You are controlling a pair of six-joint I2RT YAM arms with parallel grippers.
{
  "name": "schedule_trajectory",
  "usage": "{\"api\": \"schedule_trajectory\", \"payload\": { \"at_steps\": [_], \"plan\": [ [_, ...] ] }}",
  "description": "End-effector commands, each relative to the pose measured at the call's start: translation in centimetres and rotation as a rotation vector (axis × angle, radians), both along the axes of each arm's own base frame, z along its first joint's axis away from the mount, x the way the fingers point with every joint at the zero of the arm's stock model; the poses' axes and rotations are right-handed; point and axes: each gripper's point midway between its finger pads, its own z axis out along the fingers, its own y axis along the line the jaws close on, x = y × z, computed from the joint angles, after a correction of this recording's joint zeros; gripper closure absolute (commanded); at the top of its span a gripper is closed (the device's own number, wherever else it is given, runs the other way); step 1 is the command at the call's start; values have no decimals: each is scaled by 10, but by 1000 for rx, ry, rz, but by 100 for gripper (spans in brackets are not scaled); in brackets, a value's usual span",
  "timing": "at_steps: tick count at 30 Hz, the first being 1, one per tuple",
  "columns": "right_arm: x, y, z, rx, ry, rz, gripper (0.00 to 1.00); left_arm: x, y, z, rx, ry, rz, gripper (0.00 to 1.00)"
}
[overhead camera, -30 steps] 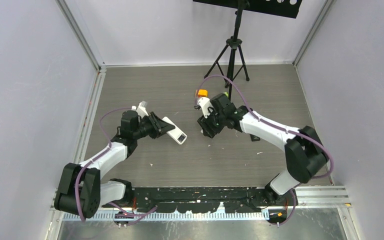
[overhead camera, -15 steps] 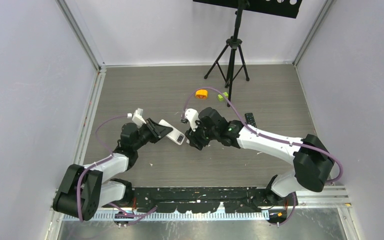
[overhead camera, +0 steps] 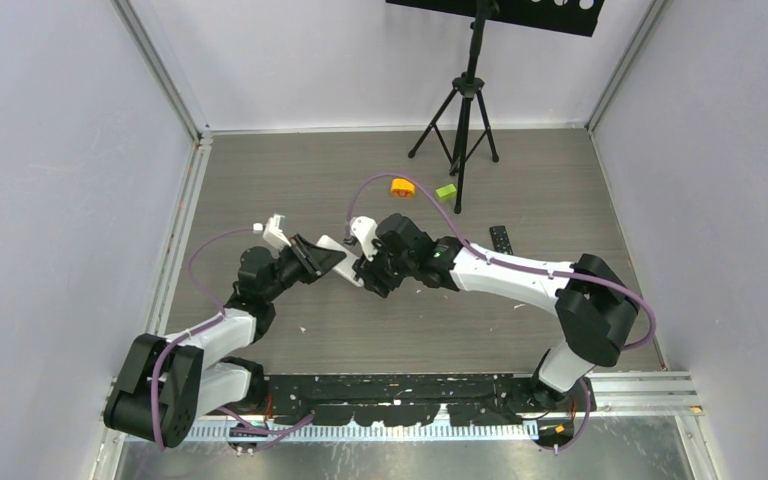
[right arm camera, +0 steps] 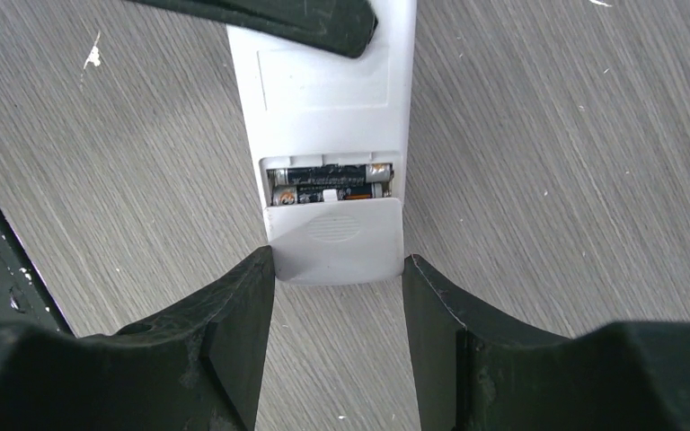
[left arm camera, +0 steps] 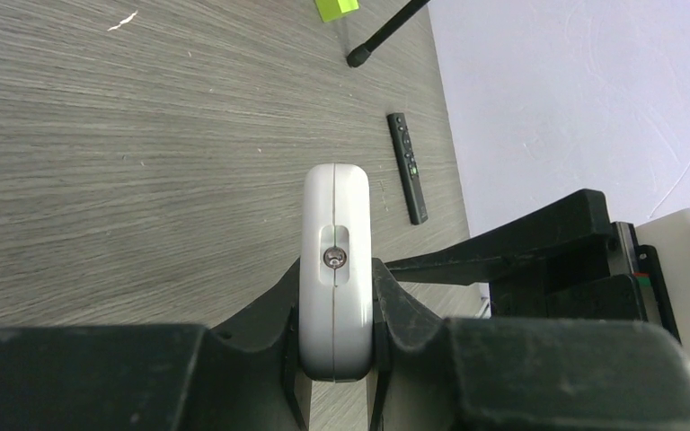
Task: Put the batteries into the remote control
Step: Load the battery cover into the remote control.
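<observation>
Clamping white remote (left arm camera: 334, 206), left pincer (left arm camera: 334, 305); right pincer (right arm camera: 339, 260) parted astride cover (right arm camera: 335, 235); labels on batteries (right arm camera: 328, 183) unreadable.

We record the remote control (right arm camera: 323, 90) as plain white and the batteries (right arm camera: 328, 184) as black with orange and copper markings. The bench (overhead camera: 290, 180) is grey, with wood-grain streaks and scattered white flecks. Round block (overhead camera: 402, 186) orange; small block (overhead camera: 446, 192) lime green; second remote (left arm camera: 408, 166) black.
</observation>
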Motion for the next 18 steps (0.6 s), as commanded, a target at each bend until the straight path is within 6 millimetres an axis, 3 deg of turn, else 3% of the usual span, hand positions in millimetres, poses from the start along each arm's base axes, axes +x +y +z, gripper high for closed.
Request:
{"api": "schedule_trajectory", "payload": {
  "at_steps": [1,18],
  "plan": [
    [12,22,29,84,-58,-5,56,1,-6,27,-11,-136,-44,100],
    [12,28,20,22,-58,-1,55,-3,-12,31,-27,-144,-86,100]
  ]
}}
